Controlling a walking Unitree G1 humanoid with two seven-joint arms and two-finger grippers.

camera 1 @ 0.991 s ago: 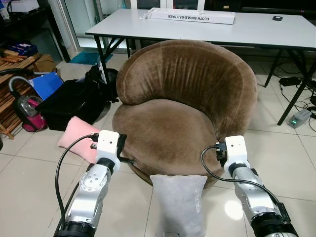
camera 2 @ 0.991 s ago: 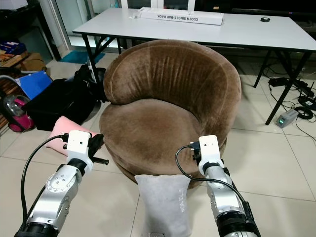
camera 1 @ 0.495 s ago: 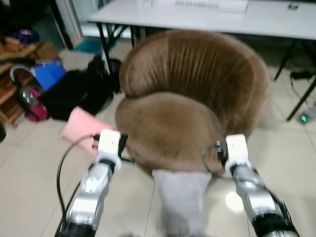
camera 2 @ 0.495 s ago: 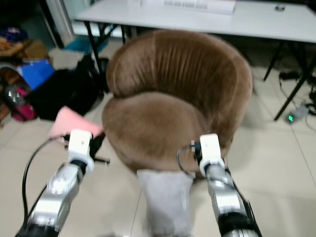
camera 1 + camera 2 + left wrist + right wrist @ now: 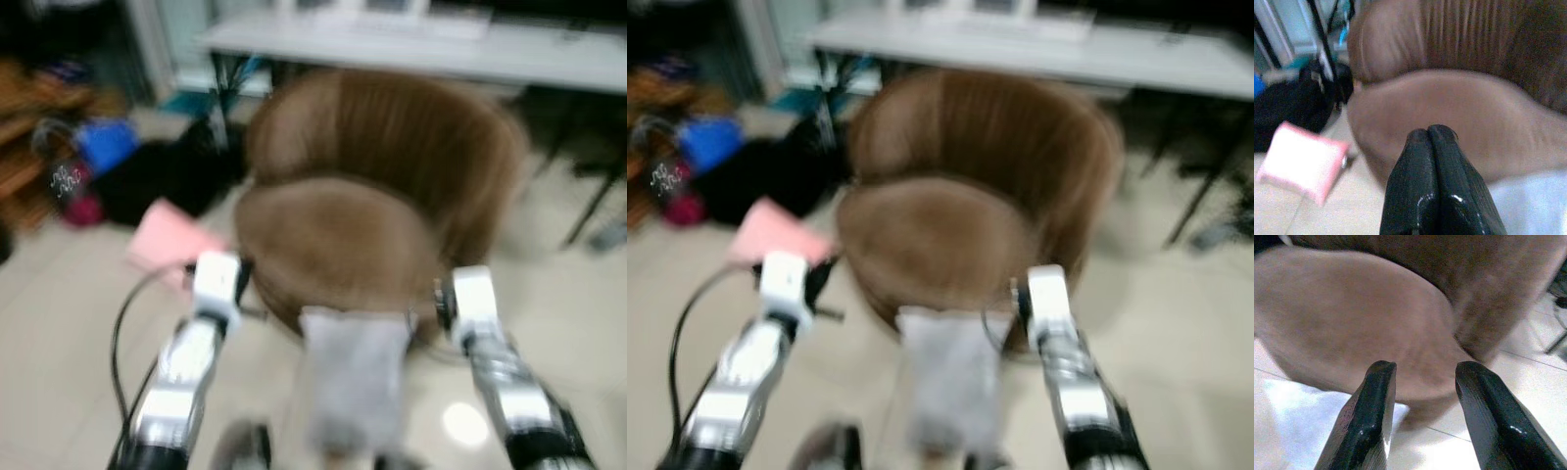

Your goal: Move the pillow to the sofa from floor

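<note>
A grey pillow stands on the floor against the front of the brown sofa, between both arms. The left end effector has its fingers pressed together; the right end effector is spread wide, holding nothing. A pink pillow lies left of the sofa.

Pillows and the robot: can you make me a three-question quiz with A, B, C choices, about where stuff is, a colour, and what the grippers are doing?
1. Where is the grey pillow?
A. on the sofa seat
B. on the floor against the front of the brown sofa
C. on the white table

2. What colour is the other pillow on the floor?
A. pink
B. green
C. yellow

3. How are the grippers?
A. both open
B. both shut
C. left gripper shut, right gripper open

Answers: 1 B, it stands on the tiles at the sofa's base. 2 A, it looks pink beside the sofa. 3 C, the left fingers touch and the right ones stand apart.
</note>
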